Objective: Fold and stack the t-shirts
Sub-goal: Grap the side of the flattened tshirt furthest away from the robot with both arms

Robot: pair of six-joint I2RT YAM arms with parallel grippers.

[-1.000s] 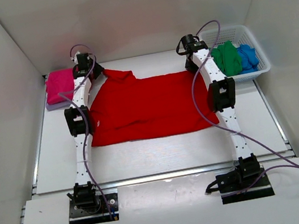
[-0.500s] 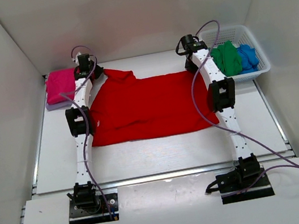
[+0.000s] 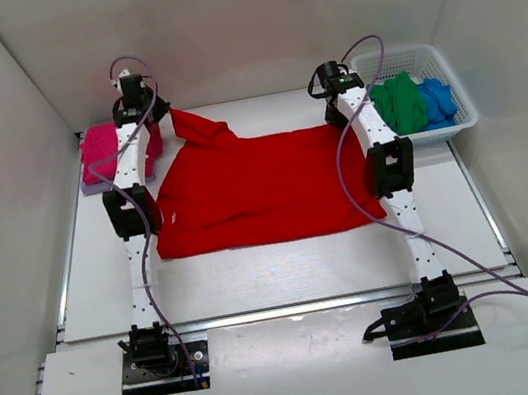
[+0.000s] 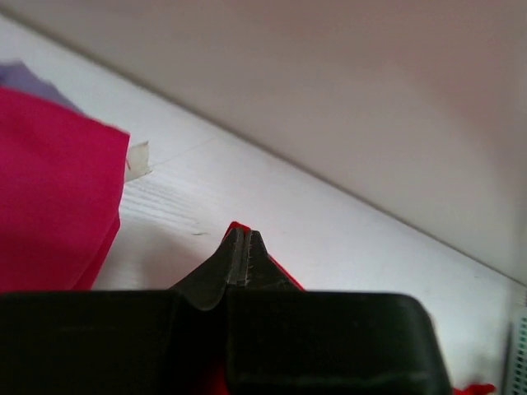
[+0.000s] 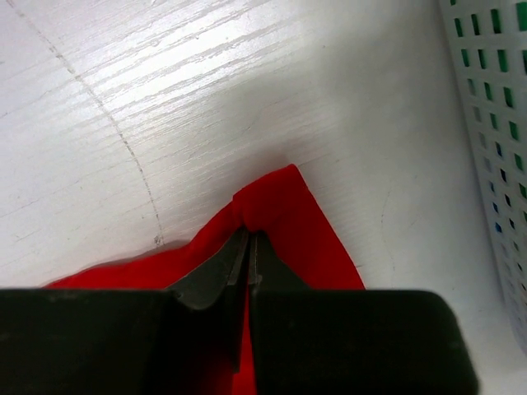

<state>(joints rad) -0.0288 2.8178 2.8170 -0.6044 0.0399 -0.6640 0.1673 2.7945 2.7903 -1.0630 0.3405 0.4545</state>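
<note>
OK, left jaws and right jaws both clamped on red t-shirt (image 3: 262, 188) far corners; shirt flat mid-frame on surface (image 3: 258, 280). Lift evenly, edge taut, fold toward near hem.

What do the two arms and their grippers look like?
Left arm and right arm: slim white links, black joint blocks, black bases, a loose lilac cable along each. Left gripper and right gripper: dark tapered fingers, ribbed inside.

Cloth: red shirt (image 3: 263, 192) was plain bright red; pink shirt (image 3: 99, 149) magenta; green shirt (image 3: 400, 104) and blue shirt (image 3: 440, 99) plain. Other: basket (image 3: 408, 59) was white mesh; surface (image 3: 276, 266) white, grained; arms (image 3: 413, 233) white, black joints.
</note>
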